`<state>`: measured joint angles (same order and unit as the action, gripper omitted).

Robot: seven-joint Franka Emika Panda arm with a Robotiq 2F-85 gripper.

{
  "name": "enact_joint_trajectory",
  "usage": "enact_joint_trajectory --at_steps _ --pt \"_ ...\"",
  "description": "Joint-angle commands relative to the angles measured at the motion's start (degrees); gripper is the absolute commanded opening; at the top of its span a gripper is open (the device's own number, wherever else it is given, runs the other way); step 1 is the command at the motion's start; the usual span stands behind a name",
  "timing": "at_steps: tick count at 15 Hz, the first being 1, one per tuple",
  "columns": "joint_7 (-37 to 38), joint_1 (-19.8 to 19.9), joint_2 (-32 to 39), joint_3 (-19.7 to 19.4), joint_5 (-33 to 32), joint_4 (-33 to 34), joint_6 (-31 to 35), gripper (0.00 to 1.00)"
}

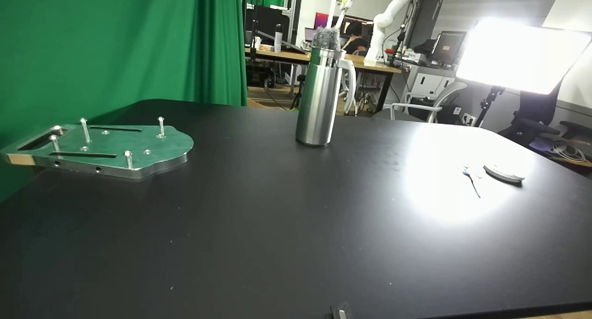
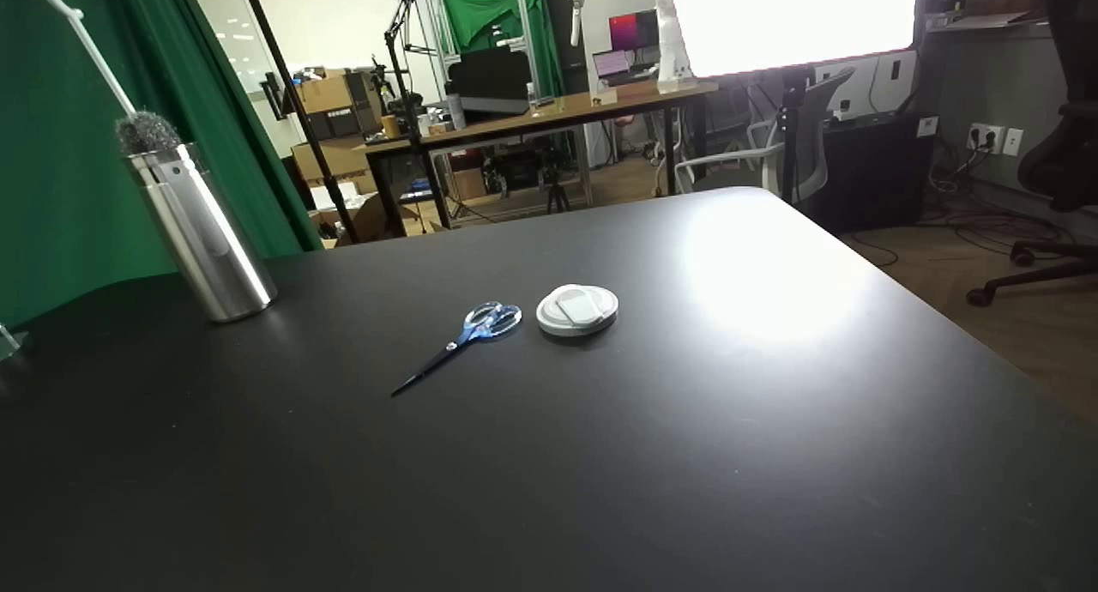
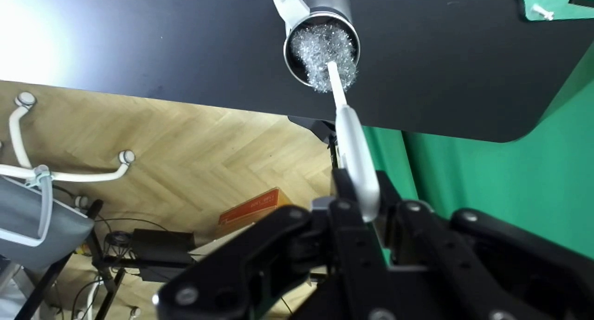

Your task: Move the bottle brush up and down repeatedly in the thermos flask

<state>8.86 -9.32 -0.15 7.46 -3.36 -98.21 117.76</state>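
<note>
Gleaming beneath a light panel [image 2: 793,21], upper right in an exterior view, the black surface [image 2: 600,472] is carrying scissors [image 2: 459,342] and a white lid [image 2: 576,311]. At the wrist view's bottom, the gripper [image 3: 364,190] is pointing up the frame, jaws pinching the bottle brush [image 3: 347,120], bristles bulging from the thermos flask [image 3: 327,0], upper centre.

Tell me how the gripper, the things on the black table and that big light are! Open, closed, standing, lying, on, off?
Gripper: shut on the bottle brush
Bottle brush: held, bristles poking up out of the thermos flask
Thermos flask: standing upright, top open
White lid: off the flask, lying on the table
Scissors: closed, lying flat
Metal plate: lying flat
Big light: on
</note>
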Motion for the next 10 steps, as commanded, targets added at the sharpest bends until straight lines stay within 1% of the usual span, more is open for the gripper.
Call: enact_joint_trajectory --at_steps 1,5,10 --pt "0.07 0.54 -0.12 0.17 0.15 -2.23 1.21 0.04" --pt "0.96 0.97 0.56 -0.13 1.40 -5.66 3.22 0.04" --pt "1.15 1.84 1.21 -0.79 1.54 -8.04 3.29 0.04"
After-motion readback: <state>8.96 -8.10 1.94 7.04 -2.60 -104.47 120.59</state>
